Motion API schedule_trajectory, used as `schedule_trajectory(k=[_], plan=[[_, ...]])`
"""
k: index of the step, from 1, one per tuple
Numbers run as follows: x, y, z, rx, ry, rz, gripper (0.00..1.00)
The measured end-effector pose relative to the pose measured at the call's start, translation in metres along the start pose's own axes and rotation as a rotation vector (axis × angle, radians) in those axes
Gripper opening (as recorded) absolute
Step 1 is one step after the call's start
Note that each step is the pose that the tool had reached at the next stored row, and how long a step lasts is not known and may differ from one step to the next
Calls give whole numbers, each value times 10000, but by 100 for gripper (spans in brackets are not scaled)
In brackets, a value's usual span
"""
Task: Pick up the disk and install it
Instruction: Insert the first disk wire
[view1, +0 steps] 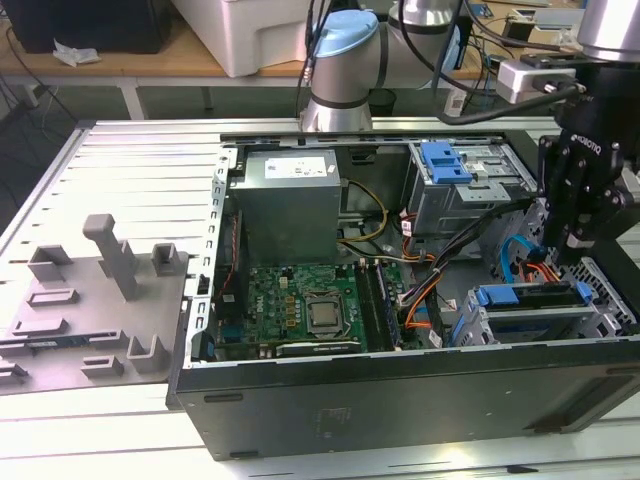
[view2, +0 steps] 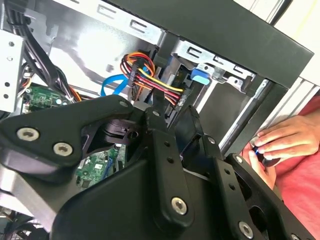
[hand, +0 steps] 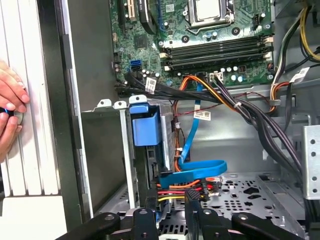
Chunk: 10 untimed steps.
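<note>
though spread and empty at the jaws, gripper (view1: 572, 250) just above the blue-railed disk (view1: 530, 297) inside the drive cage (view1: 612, 305)

Hidden mostly inside the drive cage (view1: 600, 310): the disk (view1: 530, 297). Cut off at the exterior view's right: the gripper (view1: 577, 245). Hand (hand: 10, 107) partly cropped.

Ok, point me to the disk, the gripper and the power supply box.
disk (view1: 530, 296): exterior view, on its blue top rail.
gripper (view1: 572, 252): exterior view, at its fingertips.
power supply box (view1: 288, 215): exterior view, on its grey side wall.
</note>
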<state>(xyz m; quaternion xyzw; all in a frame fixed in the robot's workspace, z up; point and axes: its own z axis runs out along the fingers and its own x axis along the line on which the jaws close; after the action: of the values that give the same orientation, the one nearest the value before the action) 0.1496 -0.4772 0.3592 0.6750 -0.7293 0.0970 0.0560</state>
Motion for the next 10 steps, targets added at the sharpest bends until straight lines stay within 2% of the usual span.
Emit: schedule_trajectory(k=[10], plan=[[-12,27,-48,2,24,-3,36]])
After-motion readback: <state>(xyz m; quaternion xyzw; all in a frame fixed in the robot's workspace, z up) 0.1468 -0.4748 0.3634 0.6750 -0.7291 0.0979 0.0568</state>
